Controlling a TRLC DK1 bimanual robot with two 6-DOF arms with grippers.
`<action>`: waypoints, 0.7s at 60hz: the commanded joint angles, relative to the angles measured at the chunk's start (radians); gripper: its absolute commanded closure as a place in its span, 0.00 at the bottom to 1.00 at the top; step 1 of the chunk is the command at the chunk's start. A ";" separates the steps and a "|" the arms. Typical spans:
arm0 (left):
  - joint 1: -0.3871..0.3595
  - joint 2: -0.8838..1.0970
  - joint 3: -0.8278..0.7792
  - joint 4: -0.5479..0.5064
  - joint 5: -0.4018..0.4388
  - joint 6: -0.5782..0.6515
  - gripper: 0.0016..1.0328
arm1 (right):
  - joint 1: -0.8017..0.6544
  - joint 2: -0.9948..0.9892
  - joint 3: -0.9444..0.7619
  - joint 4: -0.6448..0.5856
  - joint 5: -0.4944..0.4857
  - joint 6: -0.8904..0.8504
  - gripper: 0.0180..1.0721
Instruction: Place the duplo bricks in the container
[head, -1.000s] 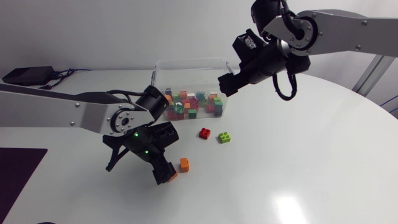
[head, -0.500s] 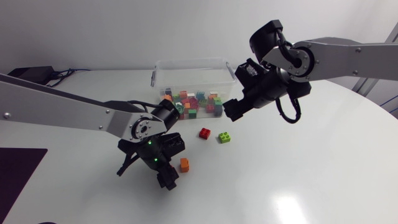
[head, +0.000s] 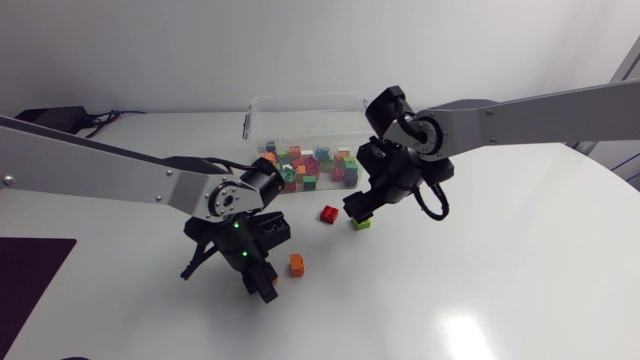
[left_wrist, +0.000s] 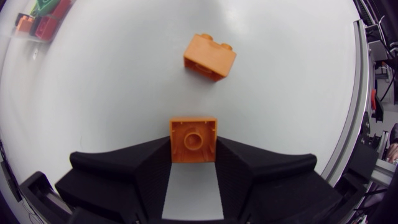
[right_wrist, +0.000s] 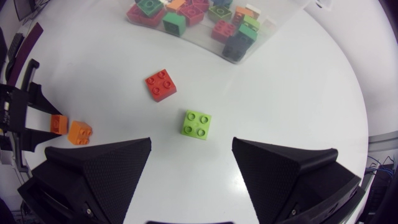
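In the left wrist view my left gripper (left_wrist: 193, 149) is shut on an orange brick (left_wrist: 193, 138), with a finger pressed to each side, low over the table. A second orange brick (left_wrist: 209, 57) lies just ahead of it. My right gripper (right_wrist: 191, 168) is open and hangs over a green brick (right_wrist: 197, 124), with a red brick (right_wrist: 161, 84) a little beyond. From above, my left gripper (head: 262, 281) is in front of the clear container (head: 252, 112), which holds several bricks. My right gripper (head: 360, 208) is over the green brick (head: 361, 223).
The loose orange brick (head: 297, 264), the red brick (head: 329, 213) and the green one lie on the white table between the container and the front edge. A dark mat (head: 30, 270) lies at the left edge. My left arm (head: 120, 180) crosses the left half.
My left gripper has shut on the orange brick. My right arm has swung down from beside the container to just above the green brick.
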 joint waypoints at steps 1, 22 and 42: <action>0.021 -0.076 0.009 -0.015 -0.003 -0.018 0.69 | 0.003 0.053 0.044 -0.010 0.018 0.036 0.13; 0.079 -0.258 0.081 -0.030 -0.003 -0.017 0.69 | 0.003 0.182 0.136 -0.028 0.053 0.073 0.18; 0.156 -0.355 0.191 -0.026 0.016 -0.018 0.69 | -0.003 0.291 0.194 -0.033 0.068 0.096 0.32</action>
